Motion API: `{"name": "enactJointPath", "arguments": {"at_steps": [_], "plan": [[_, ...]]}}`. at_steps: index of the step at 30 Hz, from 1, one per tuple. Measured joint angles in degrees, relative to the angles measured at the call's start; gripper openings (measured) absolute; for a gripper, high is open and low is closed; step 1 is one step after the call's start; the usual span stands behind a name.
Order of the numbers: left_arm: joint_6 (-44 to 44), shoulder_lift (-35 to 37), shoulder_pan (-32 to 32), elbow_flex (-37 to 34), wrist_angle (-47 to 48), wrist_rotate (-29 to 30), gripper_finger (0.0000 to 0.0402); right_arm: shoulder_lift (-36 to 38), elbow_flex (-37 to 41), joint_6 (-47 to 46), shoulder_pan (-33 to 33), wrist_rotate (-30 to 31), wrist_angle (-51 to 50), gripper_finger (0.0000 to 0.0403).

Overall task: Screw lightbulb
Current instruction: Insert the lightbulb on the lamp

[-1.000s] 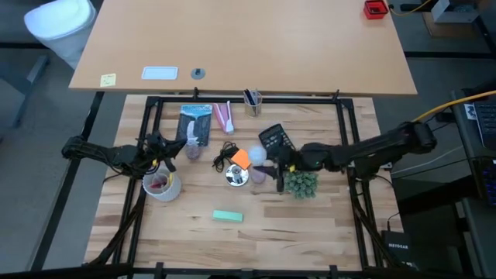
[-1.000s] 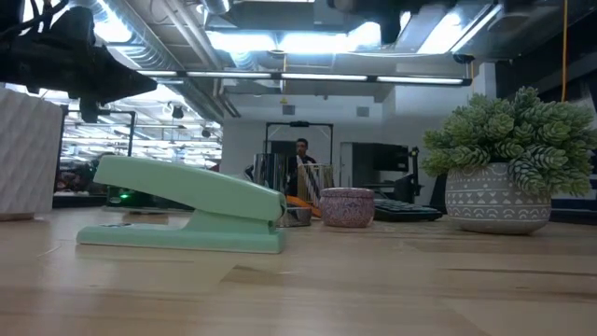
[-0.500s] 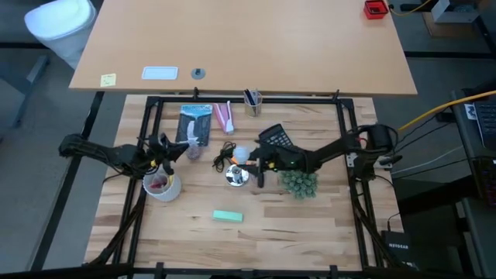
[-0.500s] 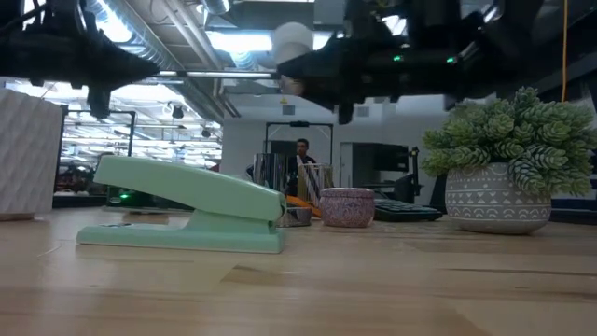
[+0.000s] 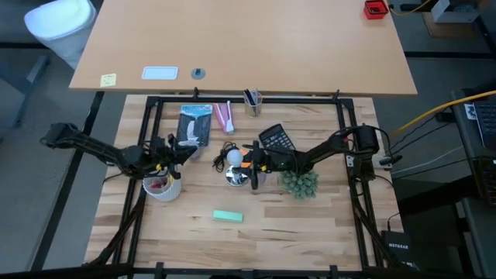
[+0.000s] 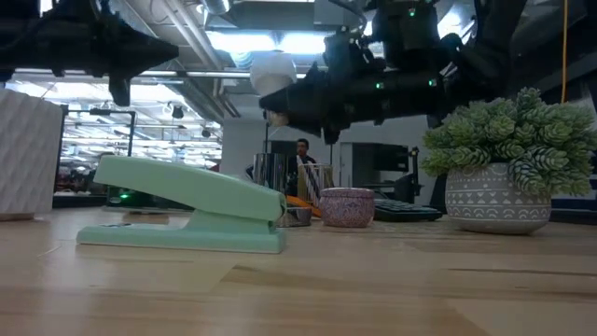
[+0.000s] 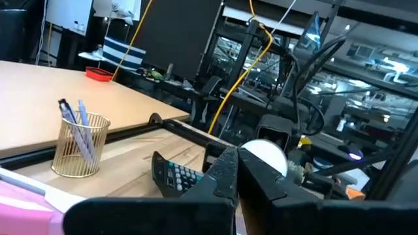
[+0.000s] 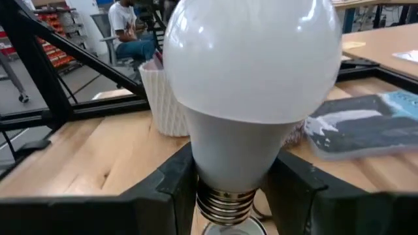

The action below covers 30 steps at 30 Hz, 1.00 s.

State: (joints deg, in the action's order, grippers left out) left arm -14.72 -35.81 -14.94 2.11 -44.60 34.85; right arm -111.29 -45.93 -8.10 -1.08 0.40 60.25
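The frosted-white lightbulb is held above the table's middle by my right gripper, which is shut on it. The bulb also shows in the low view and fills the right wrist view. Its brass-grey screw base sits between the fingers. Below it on the table lies the shiny silver disc with a black cord. My left gripper hovers to the bulb's left, shut and empty. In its wrist view the bulb shows just beyond its fingertips. My right gripper pinches the bulb's pale neck, just above the screw base, between its two fingers, one on either side. The fingers come about level from the table's right. The globe sticks up above the fingertips, lifted clear of the table.
A mint-green stapler lies near the front. A potted plant and a black calculator stand by the right arm. A white cup stands under the left arm. A wire pen holder stands at the far edge.
My right gripper has carried the bulb toward the table's left, over the silver disc, and in the last half second a little down. My left gripper has edged toward the bulb, staying shut.
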Motion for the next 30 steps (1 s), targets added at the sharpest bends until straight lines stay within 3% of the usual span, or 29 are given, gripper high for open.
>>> {"name": "enactJointPath", "arguments": {"at_steps": [10, 17, 24, 30], "plan": [[3.1, -21.4, 0.0, 12.7, -1.1, 0.0, 0.0, -2.4, 0.0, 0.0, 0.0, -0.8, 0.6, 0.0152], [3.1, -33.0, 1.6, 19.4, -0.9, 0.0, 0.0, -2.4, 0.0, 1.1, -0.1, -1.6, -4.6, 0.0152], [2.9, -40.9, 3.4, 23.7, -0.6, 0.0, 0.0, -2.4, 0.0, 2.4, -0.1, -1.6, -5.7, 0.0152], [4.0, -43.2, 3.4, 25.7, -0.6, 0.0, 0.0, -2.4, 0.0, 2.6, -0.1, -1.6, -5.8, 0.0152]]}}
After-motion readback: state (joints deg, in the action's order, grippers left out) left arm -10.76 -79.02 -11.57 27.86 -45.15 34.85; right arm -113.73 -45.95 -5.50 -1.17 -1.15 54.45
